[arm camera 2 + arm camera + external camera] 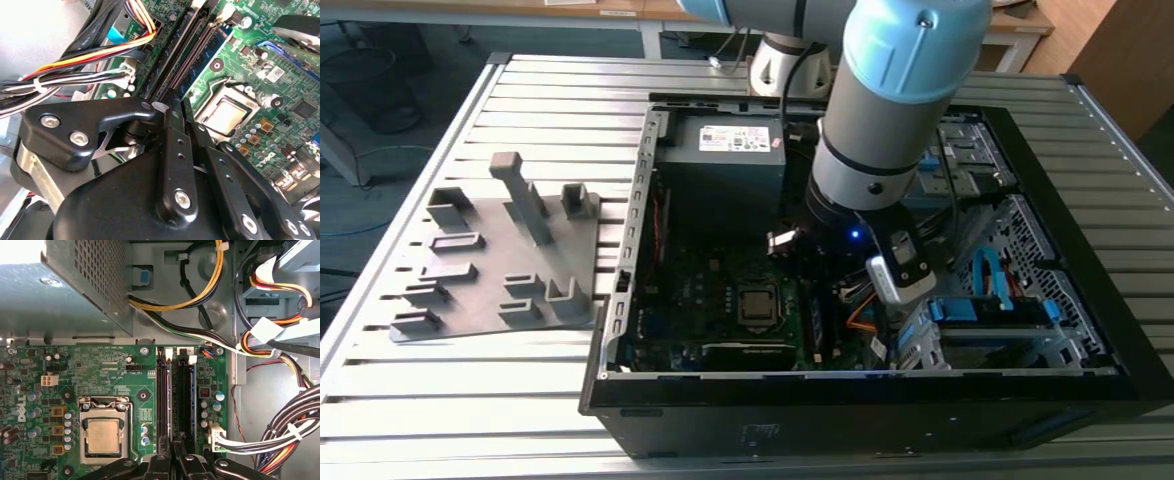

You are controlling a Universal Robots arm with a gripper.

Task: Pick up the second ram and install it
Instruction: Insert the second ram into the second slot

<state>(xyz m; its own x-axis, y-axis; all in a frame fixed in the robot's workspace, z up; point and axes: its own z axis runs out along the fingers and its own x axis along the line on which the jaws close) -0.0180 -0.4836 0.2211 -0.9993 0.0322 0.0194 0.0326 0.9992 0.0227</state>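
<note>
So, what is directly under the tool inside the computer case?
Under the tool lie the green motherboard and its two long memory slots, with the processor beside them. The slot ends nearest the tool are covered by its black links.

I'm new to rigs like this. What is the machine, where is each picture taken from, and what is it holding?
A robot arm reaches into an open computer case on a slatted table. That is the exterior view, which also shows a grey plate beside the case. Both wrist views come from cameras on the arm and look down at the motherboard, processor and memory slots. The end effector is at those slots. I cannot tell whether it grips a stick.
</note>
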